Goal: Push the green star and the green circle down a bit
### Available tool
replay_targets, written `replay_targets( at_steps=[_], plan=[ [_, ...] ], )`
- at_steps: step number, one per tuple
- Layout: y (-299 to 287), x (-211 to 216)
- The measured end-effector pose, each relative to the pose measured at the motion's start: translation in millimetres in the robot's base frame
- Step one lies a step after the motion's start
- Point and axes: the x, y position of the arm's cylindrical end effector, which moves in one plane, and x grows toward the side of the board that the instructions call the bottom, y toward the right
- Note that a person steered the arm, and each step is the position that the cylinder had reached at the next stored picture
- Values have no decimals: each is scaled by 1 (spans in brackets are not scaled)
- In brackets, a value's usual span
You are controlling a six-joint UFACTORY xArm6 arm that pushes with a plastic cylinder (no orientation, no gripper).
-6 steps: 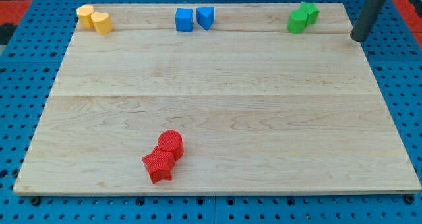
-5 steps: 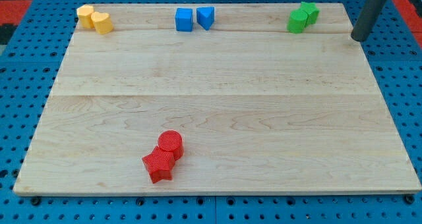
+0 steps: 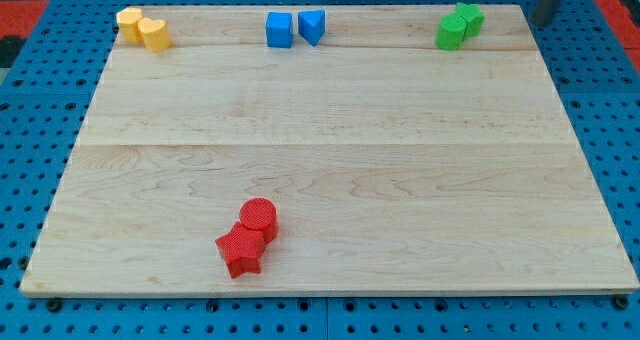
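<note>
**Getting Behind the Green Pair**

Since the earlier frames my tip [image 3: 541,21] has travelled toward 12 o'clock, leaving its spot beside the board's right edge for the top right corner of the view, where only a short stub of the rod shows. It carries nothing and touches no block; it sits just off the wooden board [image 3: 330,180], at about 3 o'clock from the green pair and clear of them.

The green star [image 3: 468,17] and the green circle [image 3: 451,31] sit touching each other near the board's top edge, the star at roughly 1 o'clock from the circle. Neither has been pushed yet.

To do this well, I judge the tip should come round to 12 o'clock of the star, then press toward 6 o'clock. Because the pair lies on a diagonal, a push through the star alone may swing the circle out toward 9 o'clock; aiming between the two should keep them together. Only a short shove is wanted.

The blue blocks [image 3: 295,28], yellow blocks [image 3: 143,28] and red blocks [image 3: 248,239] lie well apart from this path.
</note>
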Motion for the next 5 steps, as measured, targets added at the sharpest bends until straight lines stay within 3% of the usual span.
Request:
replay_targets(
  at_steps=[2,3,5],
  plan=[
    [-88,0],
    [-124,29],
    [-144,136]
  ],
)
